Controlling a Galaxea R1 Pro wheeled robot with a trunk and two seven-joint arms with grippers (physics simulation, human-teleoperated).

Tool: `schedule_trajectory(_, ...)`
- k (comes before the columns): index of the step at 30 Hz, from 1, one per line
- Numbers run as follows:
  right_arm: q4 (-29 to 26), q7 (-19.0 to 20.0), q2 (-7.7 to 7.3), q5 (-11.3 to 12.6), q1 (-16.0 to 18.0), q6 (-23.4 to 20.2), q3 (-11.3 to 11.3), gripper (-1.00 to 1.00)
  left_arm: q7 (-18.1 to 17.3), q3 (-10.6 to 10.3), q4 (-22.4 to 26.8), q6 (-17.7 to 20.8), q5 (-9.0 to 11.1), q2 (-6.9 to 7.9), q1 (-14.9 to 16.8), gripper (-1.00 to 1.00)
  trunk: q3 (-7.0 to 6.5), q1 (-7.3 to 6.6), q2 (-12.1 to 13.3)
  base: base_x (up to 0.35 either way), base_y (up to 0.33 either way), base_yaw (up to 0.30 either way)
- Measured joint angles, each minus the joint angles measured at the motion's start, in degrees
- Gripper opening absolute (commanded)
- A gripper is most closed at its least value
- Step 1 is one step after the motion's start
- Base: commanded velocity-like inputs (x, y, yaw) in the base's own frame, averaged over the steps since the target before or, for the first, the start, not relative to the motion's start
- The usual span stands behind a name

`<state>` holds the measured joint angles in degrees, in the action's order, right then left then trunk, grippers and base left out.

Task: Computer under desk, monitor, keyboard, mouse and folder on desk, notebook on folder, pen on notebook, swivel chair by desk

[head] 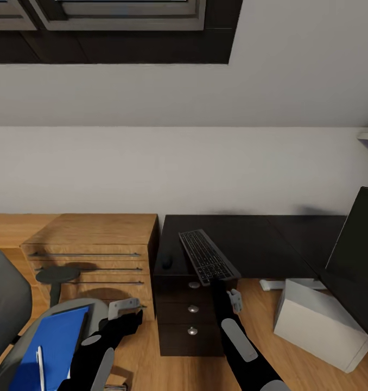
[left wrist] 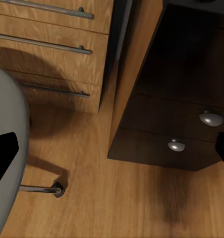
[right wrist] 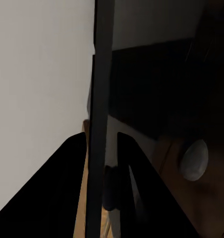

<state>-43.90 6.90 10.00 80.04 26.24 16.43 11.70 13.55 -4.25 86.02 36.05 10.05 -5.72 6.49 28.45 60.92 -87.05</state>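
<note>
While my one glossy black L-shaped desk bears the work, one grey swivel chair waits beside it carrying one bright blue folder. One slim dark keyboard overhangs the desk edge because my right pincer clamps its near end to place it; my left pincer hangs wide, empty.

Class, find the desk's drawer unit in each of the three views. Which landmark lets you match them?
Head view: the drawer unit stands low centre, under the desk's left end, beside the wooden chest.
Left wrist view: the dark block on the floor next to that chest.
Right wrist view: the dark front beyond the gripped keyboard.
Shared landmark: its round silver knobs.
</note>
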Motion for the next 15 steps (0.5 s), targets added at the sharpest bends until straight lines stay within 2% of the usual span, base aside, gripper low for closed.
schedule_trajectory(4, -0.4, 0.1, 0.00, -0.4, 0.0, 0.0, 0.1, -1.00, 0.0, 0.0, 0.0, 0.0, 0.0, 0.00, 0.0, 1.00, 0.72, 0.88, -1.6, 0.000, 0.000, 0.000)
schedule_trajectory(5, -0.4, 0.1, 0.00, -0.4, 0.0, 0.0, 0.1, 1.00, 0.0, 0.0, 0.0, 0.0, 0.0, 0.00, 0.0, 1.00, 0.72, 0.88, -1.6, 0.000, 0.000, 0.000)
schedule_trajectory(6, 1.0, 0.0, 0.00, 0.5, 0.0, 0.0, 0.2, 1.00, 0.0, 0.0, 0.0, 0.0, 0.0, 0.00, 0.0, 1.00, 0.73, 0.89, -1.6, 0.000, 0.000, 0.000)
schedule_trajectory(15, 1.1, 0.0, 0.00, 0.5, 0.0, 0.0, 0.3, 1.00, -0.1, -0.1, -0.3, 0.0, -0.1, 0.01, 0.0, 1.00, 0.73, 0.89, -1.6, -0.009, 0.000, 0.000)
